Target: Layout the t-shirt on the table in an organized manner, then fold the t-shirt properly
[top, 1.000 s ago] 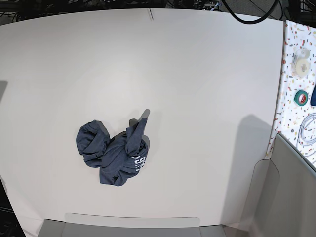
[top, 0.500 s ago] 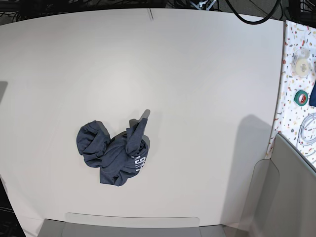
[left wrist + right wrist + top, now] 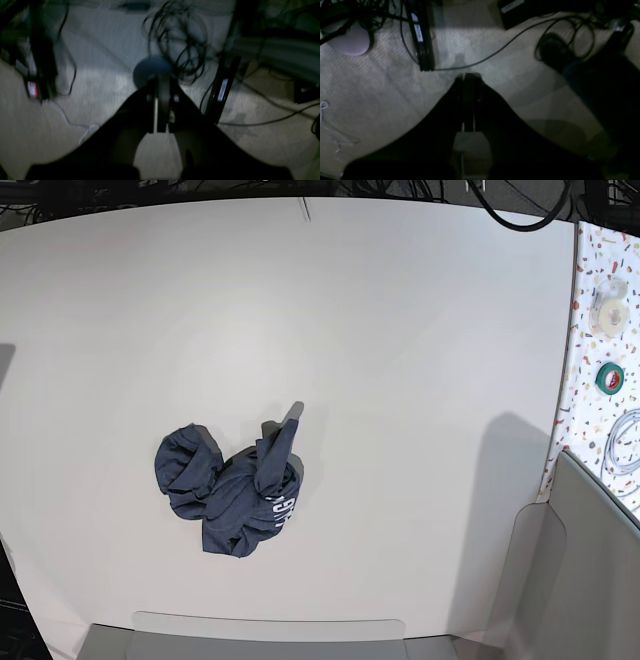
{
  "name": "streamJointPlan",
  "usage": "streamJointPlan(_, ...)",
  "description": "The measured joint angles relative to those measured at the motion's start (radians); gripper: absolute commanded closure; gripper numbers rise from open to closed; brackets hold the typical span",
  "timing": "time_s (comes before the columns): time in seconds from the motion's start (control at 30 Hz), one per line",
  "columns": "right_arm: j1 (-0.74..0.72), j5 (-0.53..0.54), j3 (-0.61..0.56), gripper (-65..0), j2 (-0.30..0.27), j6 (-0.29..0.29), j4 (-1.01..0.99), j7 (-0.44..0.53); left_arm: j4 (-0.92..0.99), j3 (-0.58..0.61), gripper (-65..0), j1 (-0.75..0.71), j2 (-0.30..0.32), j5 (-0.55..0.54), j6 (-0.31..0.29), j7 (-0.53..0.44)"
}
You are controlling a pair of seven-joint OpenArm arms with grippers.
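The table is taking up nearly the whole base view, a plain white surface spreading from edge to edge. Along its right side a narrow speckled strip is carrying a green roll of tape, a pale round spool and a coil of white cable.

The t-shirt is lying crumpled in a heap on the table, left of centre and toward the near edge. It is bunching into a rounded lump on the left and a longer fold on the right, with one twisted end sticking up toward the far side. A bit of white lettering is showing at its lower right edge. Nothing is touching it, and neither arm is appearing in the base view.

Both wrist cameras are looking down at a dim carpeted floor strewn with black cables, away from the table. The left gripper is sitting with its fingers pressed together, though the blur is making the tips hard to read; it seems to be holding nothing. The right gripper is likewise closed tight, its dark fingers meeting with no gap and nothing between them.
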State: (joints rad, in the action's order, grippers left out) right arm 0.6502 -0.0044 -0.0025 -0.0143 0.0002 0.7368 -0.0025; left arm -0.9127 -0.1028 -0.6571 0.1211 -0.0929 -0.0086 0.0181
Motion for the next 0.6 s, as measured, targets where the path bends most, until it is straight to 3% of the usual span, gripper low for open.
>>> streamJointPlan(0.07, 0.042, 0.002, 0.001, 0.0, -0.011, -0.006, 0.068, -0.006, -0.083, 0.042, 0.0, -0.061, 0.035, -0.057, 0.001, 0.082)
streamJointPlan(0.23, 0.193, -0.002, 0.002, 0.0, -0.049, 0.009, 0.272, -0.007, -0.360, 0.092, 0.0, -0.215, 0.109, -0.213, -0.008, 0.162)
streamJointPlan(0.4, 0.338, 0.000, 0.038, 0.0, -0.128, -0.004, 0.526, -0.008, -0.630, 0.090, 0.0, -0.352, 0.171, -0.236, 0.003, 0.172)
streamJointPlan(0.6, 0.473, 0.001, 0.193, 0.0, -0.132, 0.008, 0.805, -0.022, -0.901, 0.092, 0.0, -0.476, 0.231, -0.237, -0.004, 0.192)
